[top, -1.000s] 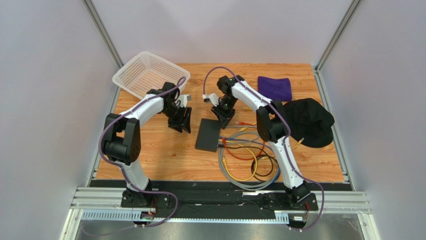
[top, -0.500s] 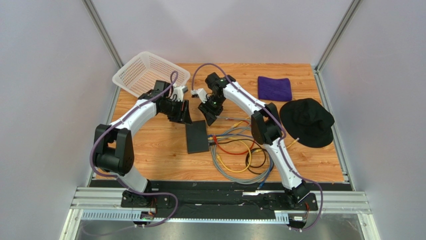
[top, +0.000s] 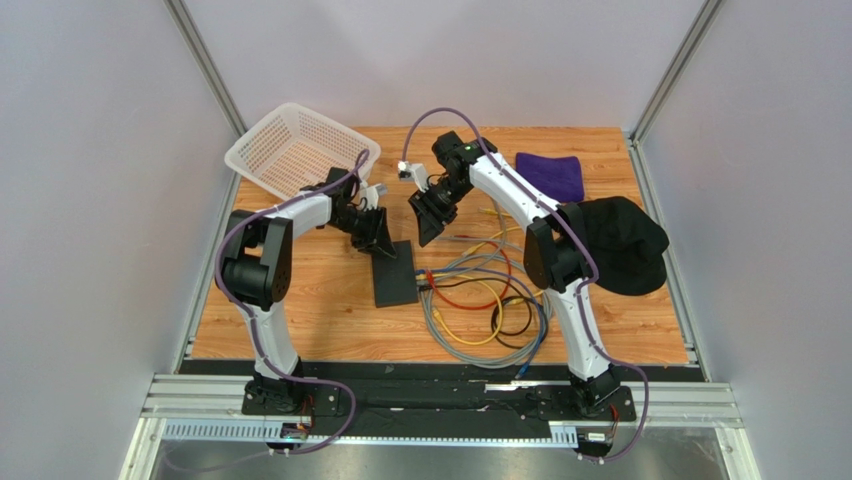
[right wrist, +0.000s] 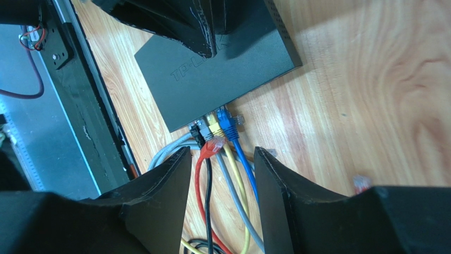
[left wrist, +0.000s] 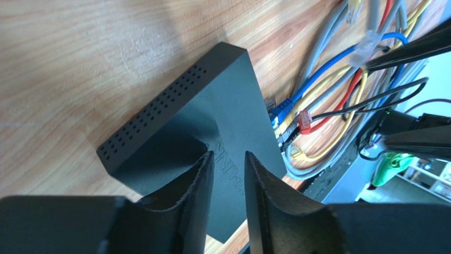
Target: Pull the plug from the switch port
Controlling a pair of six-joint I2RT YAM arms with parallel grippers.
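Wooden tabletop [top: 330, 320] fills the space between pale walls. A white basket [top: 300, 150] sits at the far left, and a purple cloth [top: 550, 177] and a black cap [top: 615, 245] lie on the right.

From the top camera you get the layout. The switch [top: 395, 273] lies flat near the middle, its socket edge facing right toward a tangle of cables [top: 485, 305]. The left gripper [top: 385, 248] sits over the switch's far end. The right gripper [top: 427, 228] hangs just beyond and to the right of it, above the wood. That view is too small to show you either finger gap.

The left wrist camera shows you the vented side of the box and raised lettering on its lid. The right wrist camera looks along the socket edge, where black, yellow, red and blue plugs [right wrist: 214, 132] crowd side by side. It also shows a loose clear plug [right wrist: 362, 182] lying apart on the wood.

Your left fingers [left wrist: 198, 185] stand only a narrow slit apart with nothing between them, their tips low over the lid. You cannot tell whether they touch it. Your right fingers [right wrist: 164, 190] are about half open and hold nothing; the plugs show through the gap, well beyond the tips.
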